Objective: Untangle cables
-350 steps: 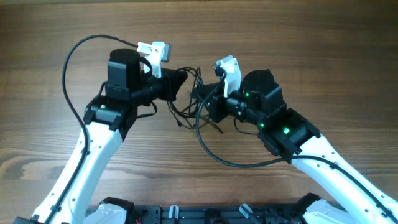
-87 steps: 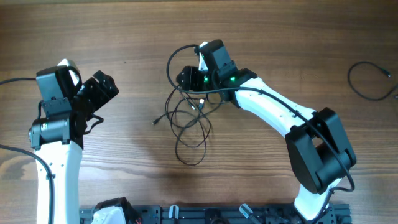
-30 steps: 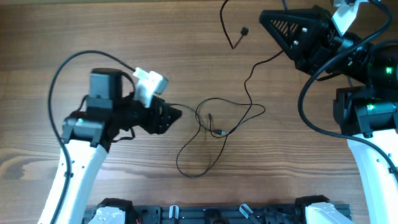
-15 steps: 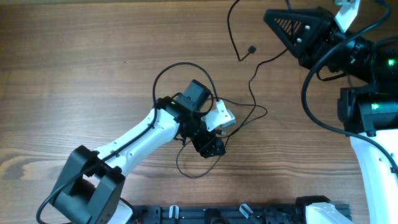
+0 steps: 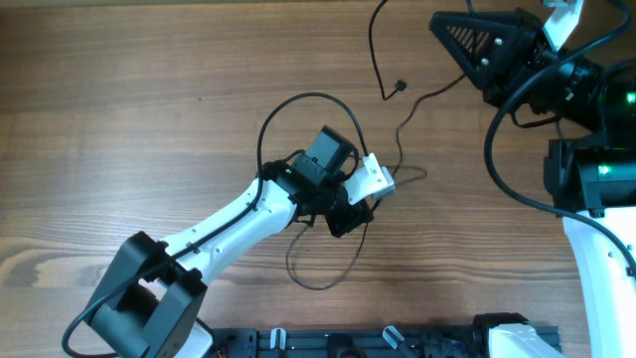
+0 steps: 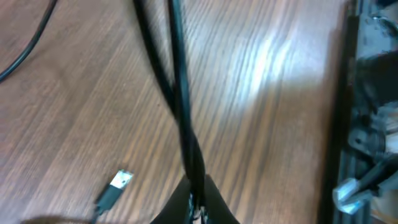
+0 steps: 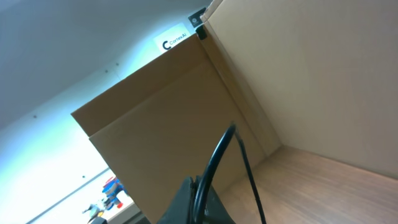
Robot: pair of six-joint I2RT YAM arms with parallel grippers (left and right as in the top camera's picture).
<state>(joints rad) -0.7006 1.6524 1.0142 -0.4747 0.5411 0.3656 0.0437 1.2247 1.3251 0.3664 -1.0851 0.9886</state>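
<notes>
- The left gripper reaches to the middle of the brown wooden table. Its two fingers are pinched together on the thin black bendy cables.
- In the left wrist view, two strands twist round each other just above the fingers. A small plug with a light tip lies on the wood beside them.
- From above, a loose loop of cord lies on the table below the left gripper. Another strand runs up and to the right, past a second small dark plug end.
- The right gripper is lifted high at the far right, closed tight on one strand.
- I think the step is pulling the twist apart. To do it well, the left gripper should hold firm and low. The right one should pull slowly away, so the strands slide free and do not snag into a knot.
</notes>
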